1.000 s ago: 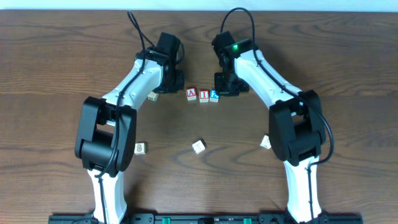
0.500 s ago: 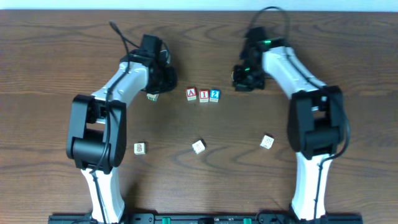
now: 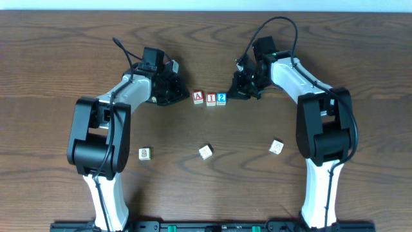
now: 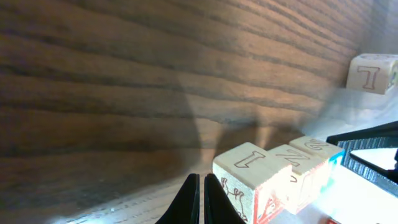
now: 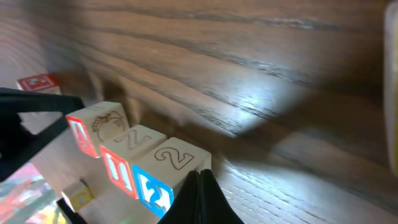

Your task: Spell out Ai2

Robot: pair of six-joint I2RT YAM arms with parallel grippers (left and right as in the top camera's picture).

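**a, i and 2 lined up mid-surface between two closed hands**

the a block (image 3: 198,97), the i block (image 3: 210,98) and the 2 block (image 3: 221,98) are seen standing in one straight row, with a small gap between the a block and the i block, lettered faces up, a little beyond the middle of the surface (image 3: 58,58). read from the overhead view, the order is a, i, 2.

the left hand (image 3: 176,95) is held low just beside the a block, and its fingers (image 4: 186,198) are pressed together on nothing. the right hand (image 3: 241,92) is held near the 2 block, its fingers (image 5: 206,194) likewise drawn together and empty. whether either hand touches the row cannot be told.

the surface is dark brown wood with a strong grain. a pale strip is seen beyond its far edge.

three loose cubes are scattered nearer the arm bases, well apart from the row: one to the left (image 3: 145,153), one in the middle (image 3: 205,151) and one to the right (image 3: 276,146). a red-marked cube (image 5: 38,83) is seen beyond the a block in the right wrist view.
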